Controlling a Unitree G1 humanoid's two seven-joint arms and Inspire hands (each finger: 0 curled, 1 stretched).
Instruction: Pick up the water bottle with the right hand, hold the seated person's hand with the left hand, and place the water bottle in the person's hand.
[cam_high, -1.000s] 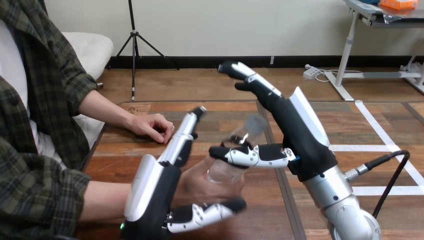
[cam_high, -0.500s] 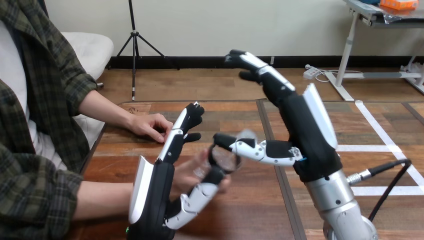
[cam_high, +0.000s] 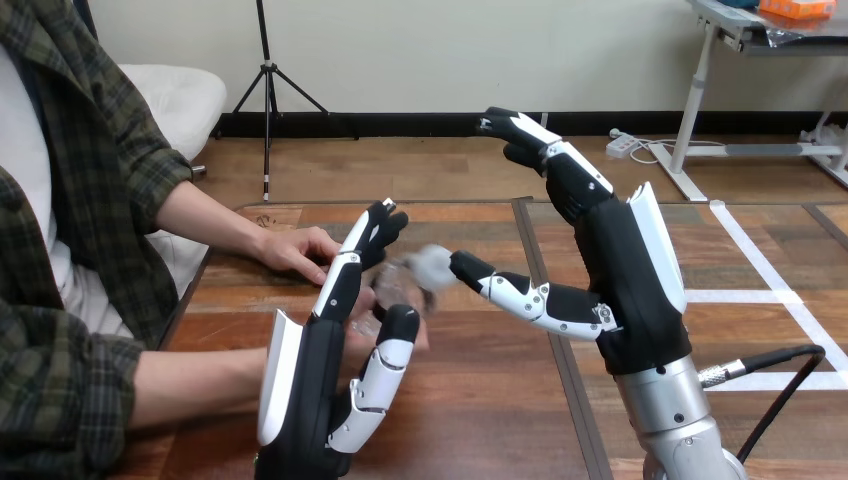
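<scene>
This looks like a robot lab or test room rather than a home, and the setup on the worktop (cam_high: 480, 420) shows it. Two machine arms with silver forearms end in a left hand (cam_high: 310, 390) and a right hand (cam_high: 625, 290), each with black-and-white jointed fingers (cam_high: 560, 165). White tape lines (cam_high: 740, 296) are stuck across the wood to the right of the right hand's spread fingers. A person sits at the side, left of the left hand's fingers. The person's farther hand (cam_high: 300, 250) rests on the wood just beyond those fingers, and the person's nearer hand (cam_high: 360, 335) lies between them and the thumb, loose there.
</scene>
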